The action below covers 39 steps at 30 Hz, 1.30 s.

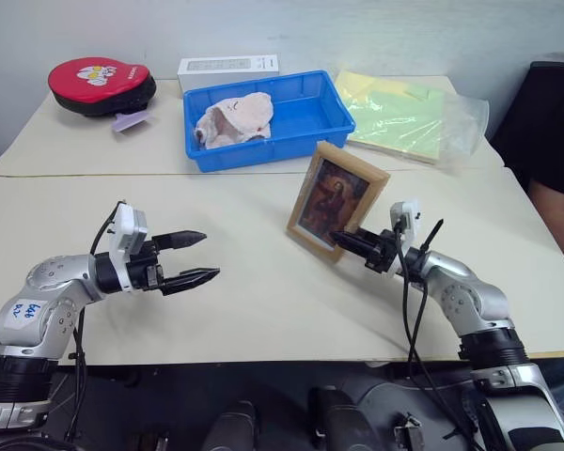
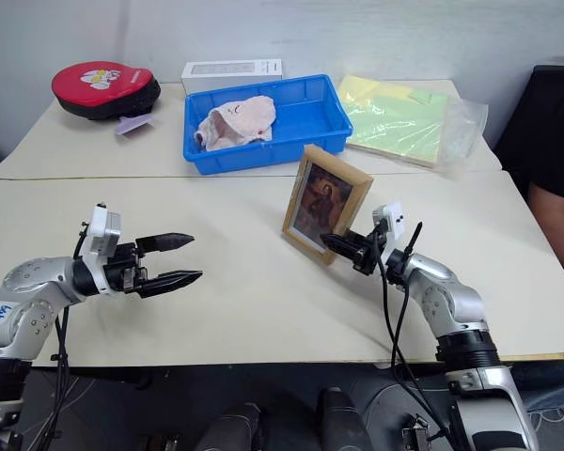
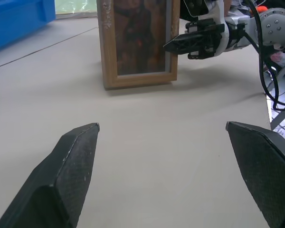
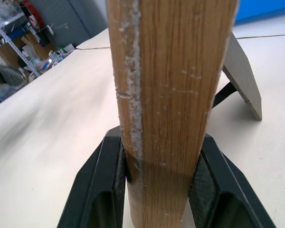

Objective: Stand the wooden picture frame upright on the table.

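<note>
wooden picture frame (image 1: 337, 200) standing upright on the table (image 1: 263, 291), stand folded out behind. right gripper (image 1: 348, 241) pinching its side edge; letting go remaining. left gripper (image 1: 199, 257) hanging wide open, empty, well apart.

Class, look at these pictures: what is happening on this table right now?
A two-armed robot is standing up a wooden picture frame. The frame is upright on the table, its fold-out stand out behind it. The right gripper pinches the frame's side edge. The left gripper hangs open, apart from the frame.
</note>
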Each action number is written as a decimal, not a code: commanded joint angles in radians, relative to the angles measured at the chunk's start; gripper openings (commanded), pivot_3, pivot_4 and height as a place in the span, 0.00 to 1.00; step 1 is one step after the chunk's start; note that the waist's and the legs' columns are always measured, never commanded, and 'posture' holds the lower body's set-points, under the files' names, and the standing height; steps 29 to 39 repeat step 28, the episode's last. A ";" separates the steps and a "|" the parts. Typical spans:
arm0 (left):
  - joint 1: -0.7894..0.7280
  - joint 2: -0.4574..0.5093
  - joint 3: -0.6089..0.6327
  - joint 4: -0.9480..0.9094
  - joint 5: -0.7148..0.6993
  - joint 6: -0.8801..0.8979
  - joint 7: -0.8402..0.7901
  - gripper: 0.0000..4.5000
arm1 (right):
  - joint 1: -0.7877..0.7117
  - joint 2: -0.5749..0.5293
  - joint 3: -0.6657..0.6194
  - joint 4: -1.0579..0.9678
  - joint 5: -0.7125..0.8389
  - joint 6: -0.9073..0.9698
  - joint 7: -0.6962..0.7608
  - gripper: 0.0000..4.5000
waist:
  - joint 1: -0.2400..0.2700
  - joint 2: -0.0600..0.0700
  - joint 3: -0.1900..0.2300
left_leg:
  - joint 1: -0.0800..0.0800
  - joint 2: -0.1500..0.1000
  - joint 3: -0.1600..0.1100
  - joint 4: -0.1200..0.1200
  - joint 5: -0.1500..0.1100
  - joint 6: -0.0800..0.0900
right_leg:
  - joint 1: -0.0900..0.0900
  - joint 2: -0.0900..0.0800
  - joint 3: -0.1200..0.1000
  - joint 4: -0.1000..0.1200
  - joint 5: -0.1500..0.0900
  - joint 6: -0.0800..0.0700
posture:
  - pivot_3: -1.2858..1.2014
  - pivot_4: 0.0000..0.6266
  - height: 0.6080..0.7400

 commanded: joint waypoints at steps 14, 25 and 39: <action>-0.039 -0.014 0.059 0.040 0.071 -0.033 -0.027 1.00 | 0.058 0.005 -0.023 -0.063 -0.199 -0.079 0.046 0.99 | -0.006 0.000 0.000 | -0.001 0.000 0.000 0.000 0.000 0.000 | -0.001 0.000 0.000 -0.001 0.000 0.000 | 0.52 0.24 1.00; 0.181 0.036 0.158 0.122 0.256 -0.322 -0.062 1.00 | 0.365 -0.240 -0.162 -0.198 -0.343 -0.655 0.322 0.99 | -0.003 0.000 0.000 | -0.001 0.000 0.000 -0.002 -0.001 0.000 | -0.001 0.000 -0.001 -0.003 0.000 0.000 | 0.52 0.24 1.00; 0.268 0.044 0.196 0.139 0.283 -0.410 -0.085 1.00 | 0.440 -0.288 -0.183 -0.129 -0.384 -0.836 0.368 0.99 | -0.002 0.000 0.000 | 0.000 0.000 0.001 -0.002 -0.002 0.001 | 0.001 0.001 0.000 -0.005 0.000 0.000 | 0.52 0.24 1.00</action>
